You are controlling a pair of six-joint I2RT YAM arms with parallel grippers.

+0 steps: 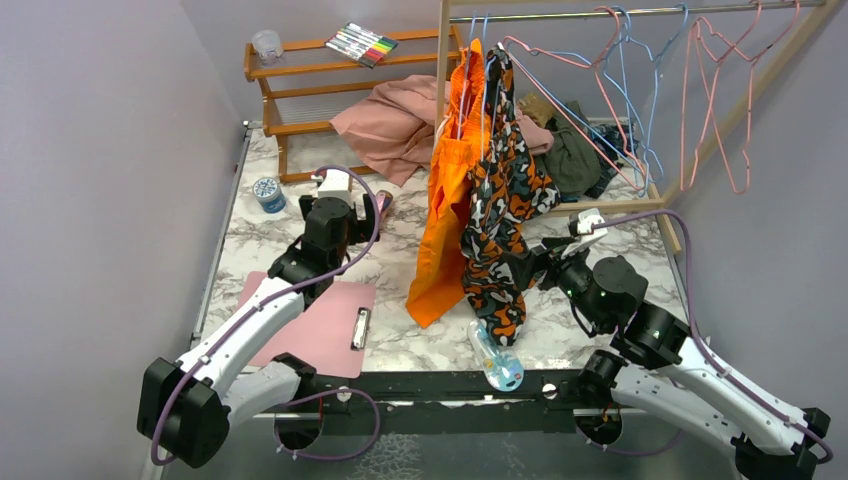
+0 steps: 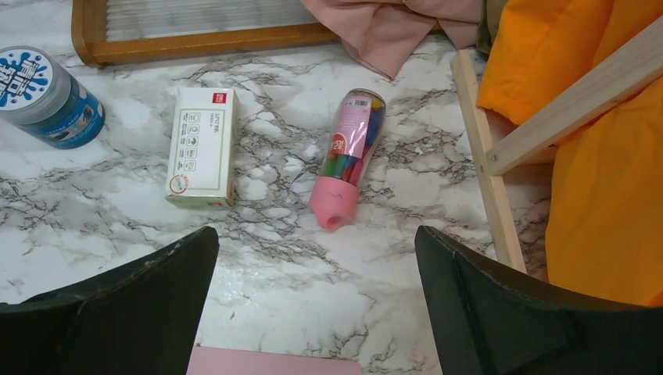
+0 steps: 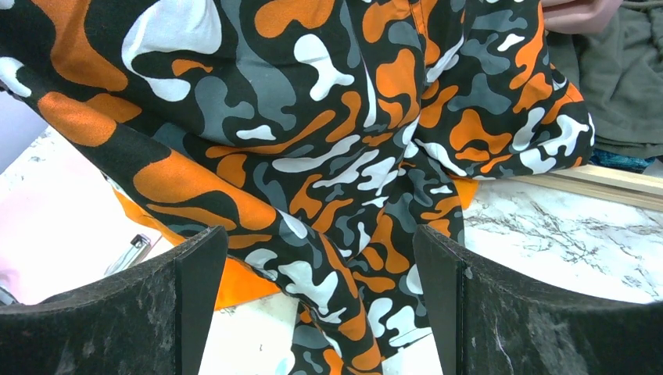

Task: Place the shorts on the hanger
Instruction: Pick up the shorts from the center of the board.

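The dusty-pink shorts (image 1: 395,125) lie crumpled at the back of the table against the wooden shelf; a corner shows in the left wrist view (image 2: 391,27). A pink wire hanger (image 1: 686,120) hangs from the rail at the far right, and another pink one (image 1: 560,85) hangs tilted near the middle. My left gripper (image 1: 352,208) is open and empty, well above the marble (image 2: 317,234), well short of the shorts. My right gripper (image 1: 525,265) is open, with the hanging camouflage garment (image 3: 344,156) between its fingers (image 3: 319,234).
An orange garment (image 1: 450,200) and the camouflage one (image 1: 505,200) hang on light-blue hangers mid-table. A white box (image 2: 202,146), pink bottle (image 2: 349,156) and blue tub (image 2: 47,98) lie ahead of the left gripper. A pink clipboard (image 1: 320,325), clear bottle (image 1: 495,360) and dark clothes (image 1: 575,155) are nearby.
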